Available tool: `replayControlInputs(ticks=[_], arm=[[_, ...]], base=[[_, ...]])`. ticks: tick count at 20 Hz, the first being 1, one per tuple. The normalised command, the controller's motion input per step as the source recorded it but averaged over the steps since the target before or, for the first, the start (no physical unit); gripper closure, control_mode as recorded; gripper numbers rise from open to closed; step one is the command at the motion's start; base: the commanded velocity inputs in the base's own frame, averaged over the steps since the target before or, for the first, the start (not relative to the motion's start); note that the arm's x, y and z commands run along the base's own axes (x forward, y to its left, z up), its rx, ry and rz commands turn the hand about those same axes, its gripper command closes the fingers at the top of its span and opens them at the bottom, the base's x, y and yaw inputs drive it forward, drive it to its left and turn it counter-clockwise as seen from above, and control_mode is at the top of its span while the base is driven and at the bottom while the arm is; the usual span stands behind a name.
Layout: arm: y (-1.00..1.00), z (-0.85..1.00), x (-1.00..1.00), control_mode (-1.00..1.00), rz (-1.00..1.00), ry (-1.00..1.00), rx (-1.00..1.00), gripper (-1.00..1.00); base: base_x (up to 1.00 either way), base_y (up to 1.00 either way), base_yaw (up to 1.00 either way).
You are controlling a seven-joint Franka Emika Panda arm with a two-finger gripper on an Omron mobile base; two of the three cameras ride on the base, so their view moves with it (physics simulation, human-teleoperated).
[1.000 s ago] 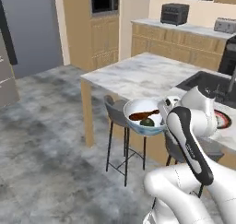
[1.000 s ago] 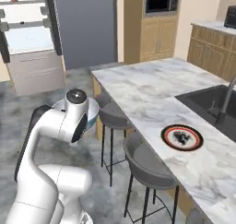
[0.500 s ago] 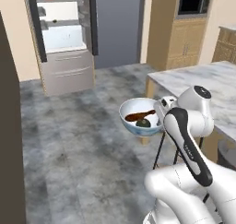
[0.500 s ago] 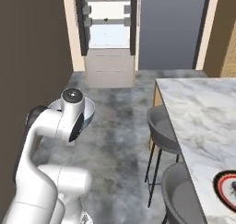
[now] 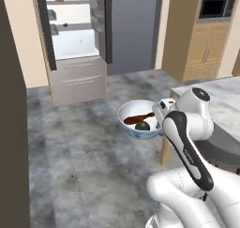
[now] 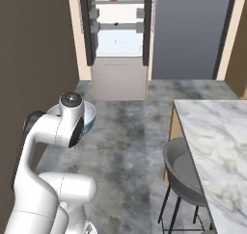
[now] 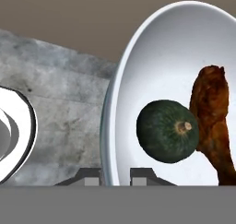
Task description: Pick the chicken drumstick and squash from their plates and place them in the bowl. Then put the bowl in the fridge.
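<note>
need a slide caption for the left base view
Gripper shut on the rim of the bowl, carrying drumstick and squash toward the open fridge.

The white bowl (image 5: 139, 124), carried level above the floor, holds brown drumstick (image 5: 139, 117) touching green squash (image 5: 142, 126).

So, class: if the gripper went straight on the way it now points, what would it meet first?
The gripper is shut on the rim of the bowl, so it already touches that. Along its line lies the bowl's side wall, with the squash and chicken drumstick off to one side; beyond looks like grey floor, though depth is unclear.
</note>
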Motion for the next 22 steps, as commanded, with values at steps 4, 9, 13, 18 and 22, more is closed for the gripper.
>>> replayControlInputs(ticks=[4, 9, 13, 18, 22], arm=[[0.00, 0.00, 0.00, 1.00, 0.00, 0.00, 0.00, 1.00], [0.00, 0.00, 0.00, 1.00, 0.00, 0.00, 0.00, 1.00], [0.00, 0.00, 0.00, 1.00, 0.00, 0.00, 0.00, 1.00], [0.00, 0.00, 0.00, 1.00, 0.00, 0.00, 0.00, 1.00], [0.00, 0.00, 0.00, 1.00, 0.00, 0.00, 0.00, 1.00]], base=[[0.92, 0.00, 0.06], [0.93, 0.00, 0.05], [0.94, 0.00, 0.01], [0.94, 0.00, 0.01], [0.94, 0.00, 0.01]])
